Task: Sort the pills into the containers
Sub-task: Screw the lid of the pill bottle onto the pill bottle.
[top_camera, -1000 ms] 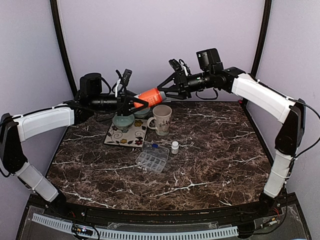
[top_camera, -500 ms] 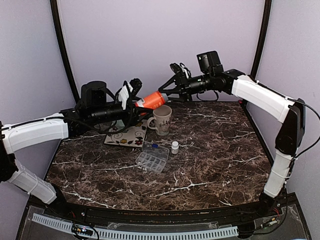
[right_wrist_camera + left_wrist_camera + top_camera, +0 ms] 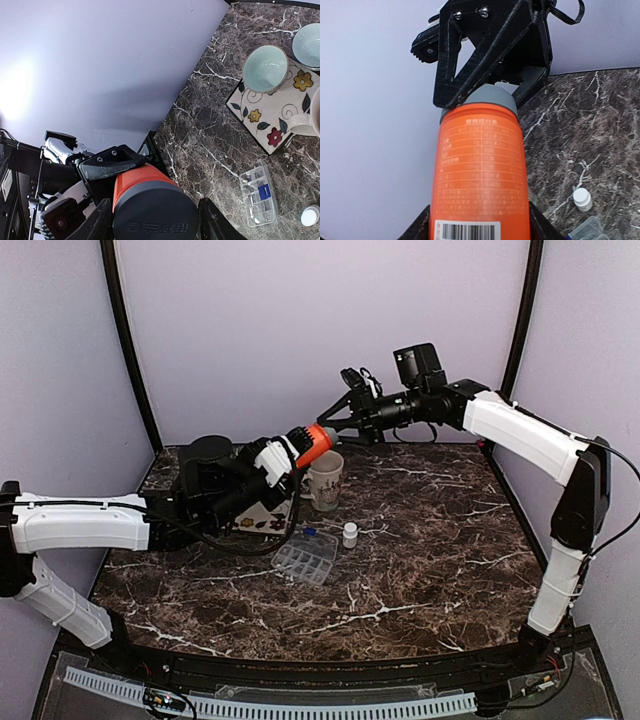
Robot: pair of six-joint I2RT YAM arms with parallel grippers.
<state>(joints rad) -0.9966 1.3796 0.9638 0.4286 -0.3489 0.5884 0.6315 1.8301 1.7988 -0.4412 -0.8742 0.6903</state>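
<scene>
Now the left gripper has turned about its own axis, staying nearly in place above the dark marble table (image 3: 430,540), while the right arm has hardly shifted. The left gripper (image 3: 284,454) is clamped around the lower body of the orange plastic bottle (image 3: 312,441), one finger pressed to each side of the barcode end in the left wrist view. The bottle lay nearly level a second ago. It now tilts up and away from that gripper, with its grey screw cap (image 3: 152,212) pushed straight into the right gripper (image 3: 336,426). Those fingers straddle the cap and look pinched onto it, and the right wrist view shows one dark finger tight against each flank. So the bottle hangs in the air between the two grippers, off the table, with its cap on.

My reading is that the right gripper holds the cap fixed while the left arm turns the bottle body, which suits twisting it loose. I cannot tell whether it has loosened. Until it comes off, no pill can be sorted.

Below the left gripper, toward the near side, waits the clear plastic pill organiser (image 3: 303,559), with a small white vial (image 3: 349,534) just beside it. The cream ceramic mug (image 3: 324,480) stands close under the bottle's cap end.
</scene>
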